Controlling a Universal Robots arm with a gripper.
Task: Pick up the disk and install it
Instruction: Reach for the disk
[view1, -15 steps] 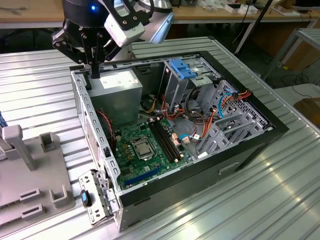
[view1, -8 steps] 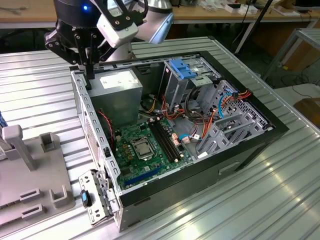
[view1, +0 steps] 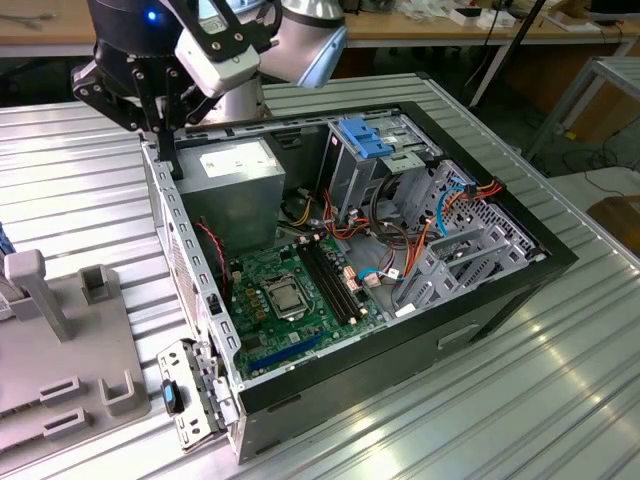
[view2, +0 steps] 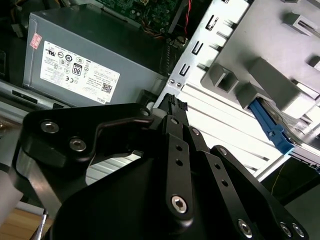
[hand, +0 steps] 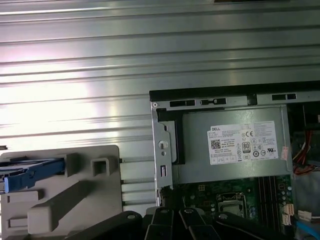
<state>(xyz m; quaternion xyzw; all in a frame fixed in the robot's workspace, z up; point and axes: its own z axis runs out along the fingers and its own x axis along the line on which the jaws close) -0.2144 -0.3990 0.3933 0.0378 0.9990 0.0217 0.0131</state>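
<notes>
The disk (hand: 31, 173) rests on the grey fixture (hand: 75, 200) beside the computer case; its blue side rail (view2: 270, 128) shows in both wrist views. My gripper (view1: 168, 165) hangs over the case's back corner at the exterior view's left, just above the case wall next to the power supply (view1: 240, 175). Its black fingers (view2: 173, 105) are shut together with nothing between them. The gripper stands well apart from the disk.
The open computer case (view1: 520, 290) lies on a ribbed metal table, with the motherboard (view1: 290, 300), orange and blue cables and a grey drive cage (view1: 470, 240) inside. A light blue latch bracket (view1: 365, 137) sits at the back. The grey fixture (view1: 60, 340) has upright posts.
</notes>
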